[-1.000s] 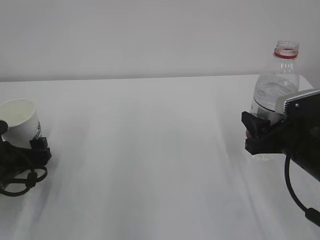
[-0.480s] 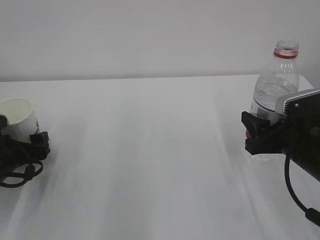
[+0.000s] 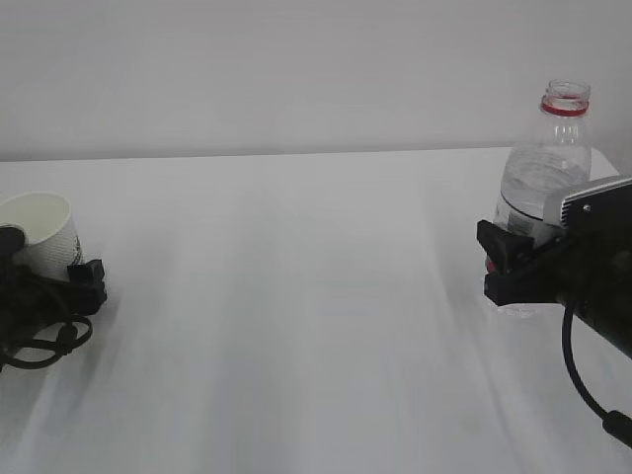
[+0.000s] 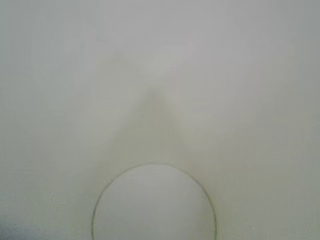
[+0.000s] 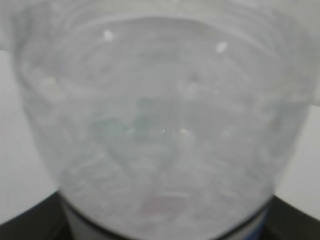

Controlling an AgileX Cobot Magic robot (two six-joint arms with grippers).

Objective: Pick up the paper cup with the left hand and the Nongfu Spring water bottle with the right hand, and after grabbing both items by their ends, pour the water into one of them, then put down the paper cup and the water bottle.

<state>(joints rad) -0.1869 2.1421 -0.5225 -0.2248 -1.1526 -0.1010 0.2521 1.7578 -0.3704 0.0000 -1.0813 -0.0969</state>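
Note:
The white paper cup [image 3: 41, 229] leans at the far left of the exterior view, its cream mouth turned up and left. My left gripper [image 3: 45, 263] has a black finger on each side of it and is starting to close on it. The left wrist view looks straight into the paper cup [image 4: 160, 100] down to its round bottom; no fingers show there. At the right the uncapped Nongfu Spring water bottle [image 3: 549, 173] stands upright with clear water inside. My right gripper [image 3: 517, 261] is shut on its labelled lower body. The bottle [image 5: 160, 125] fills the right wrist view.
The white table [image 3: 296, 316] stretches between the two arms under a plain white wall. The left arm's black cable [image 3: 39, 348] loops on the table below the cup. The table's far right corner lies just behind the bottle.
The left gripper and the tilted cup have shifted a little to the right and the cable loop has drawn in. The right gripper and the bottle have not moved.

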